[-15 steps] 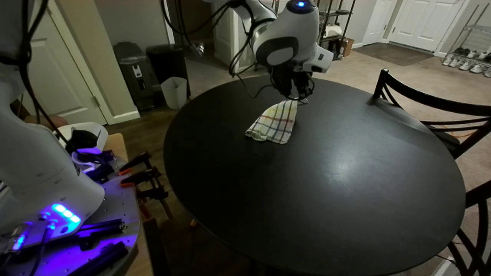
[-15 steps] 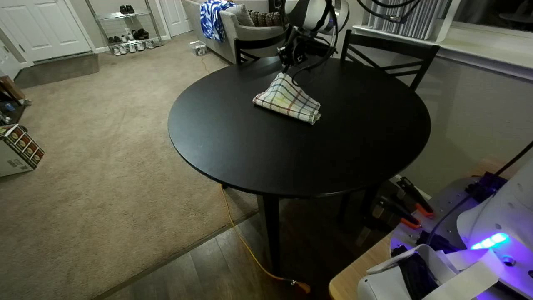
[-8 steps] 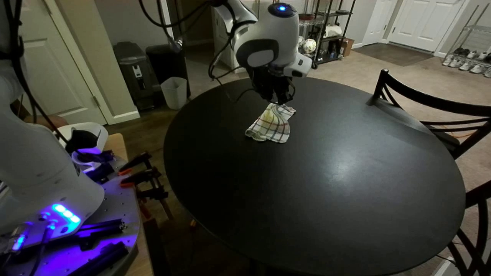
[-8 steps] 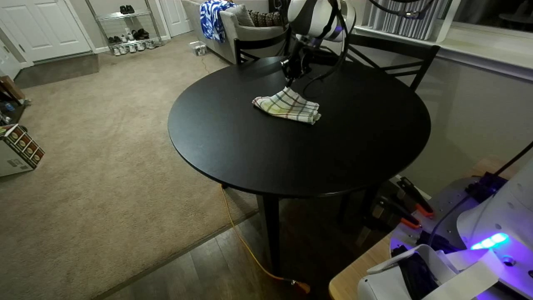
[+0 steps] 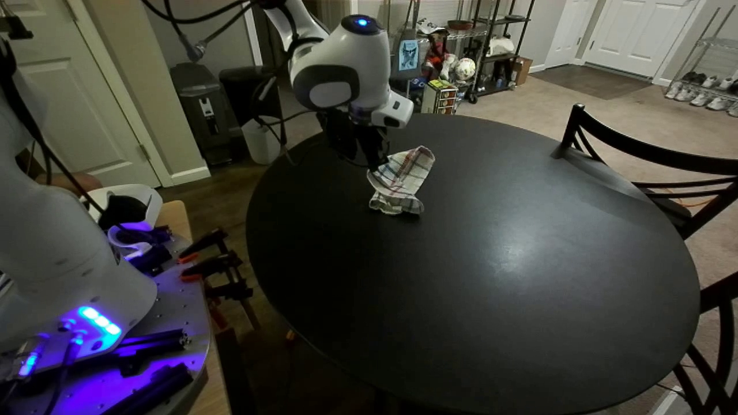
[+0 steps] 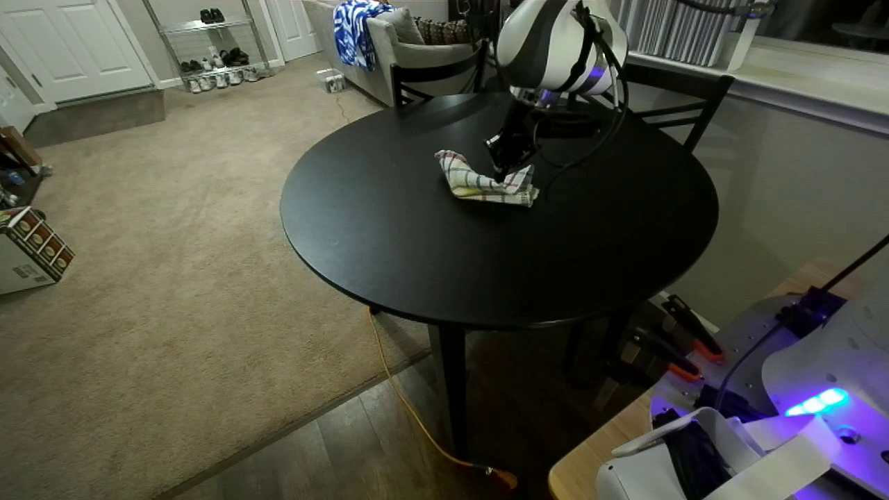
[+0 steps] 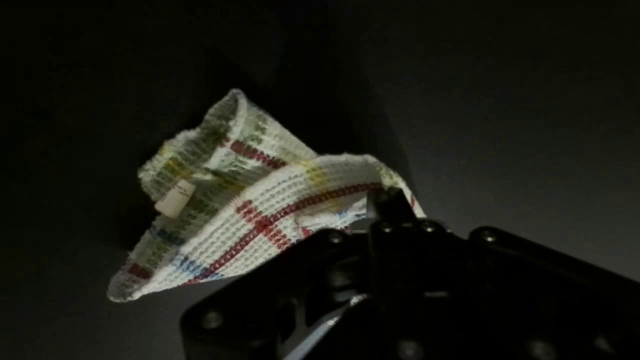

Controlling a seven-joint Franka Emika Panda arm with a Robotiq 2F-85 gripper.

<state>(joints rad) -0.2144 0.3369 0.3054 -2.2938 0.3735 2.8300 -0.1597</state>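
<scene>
The hand [image 7: 384,201] is pinching a checked cloth [image 7: 280,200]

The fingers [image 7: 400,207] are squeezing together and clamping on the cloth. In the wrist view, they are pinching it on its right part. The cloth is showing red, blue, yellow and green lines on white. A small pale tag [image 7: 176,198] is sticking out on its left side. The cloth is bending into folds, and one end is curling up.

The cloth is bunching up over a round black desk [image 5: 519,276]. In an exterior view, it is sitting toward the far left part, and the robot arm [image 5: 340,69] is leaning in above it. I cannot tell how much of the cloth is touching the desk.

At the near left, the robot base [image 5: 63,300] is shining blue. At the right, a black chair [image 5: 651,150] is standing by the desk. At the far left, a small white bin [image 5: 262,141] is standing beside dark bins [image 5: 190,127]. In an exterior view, shoes [image 6: 233,57] are sitting on a far rack [image 6: 184,28], and a blue and white blanket [image 6: 354,31] is hanging over a couch [image 6: 380,76].
</scene>
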